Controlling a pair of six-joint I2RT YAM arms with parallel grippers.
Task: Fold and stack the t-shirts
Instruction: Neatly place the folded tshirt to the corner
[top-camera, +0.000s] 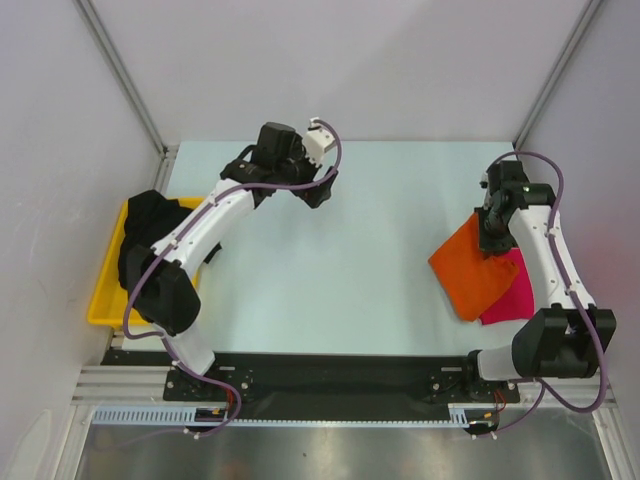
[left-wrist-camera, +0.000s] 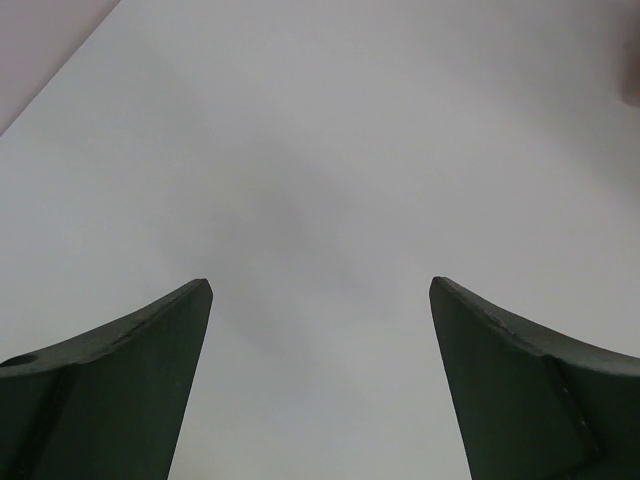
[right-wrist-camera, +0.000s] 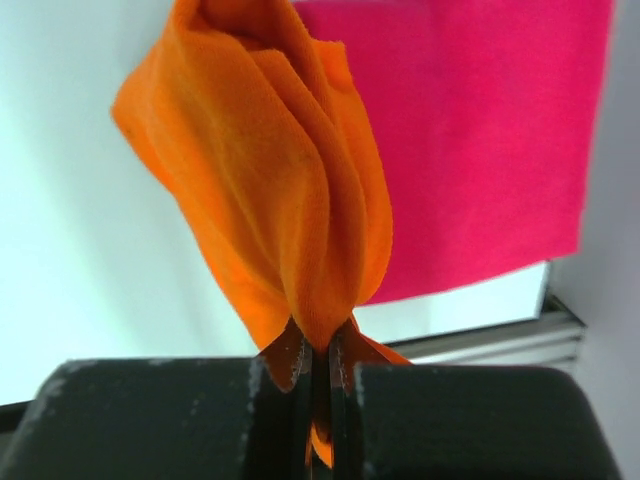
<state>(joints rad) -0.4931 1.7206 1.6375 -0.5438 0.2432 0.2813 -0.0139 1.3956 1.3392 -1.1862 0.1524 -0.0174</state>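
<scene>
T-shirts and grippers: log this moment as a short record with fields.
orange t-shirt: bunched, pinched by the right gripper, overlapping the pink t-shirt
pink t-shirt: flat on the table, right side, partly under the orange one
black t-shirt: heaped on the yellow tray, left edge
left gripper: open, empty, over bare table
right gripper: shut on orange t-shirt
stack: not yet made
</scene>
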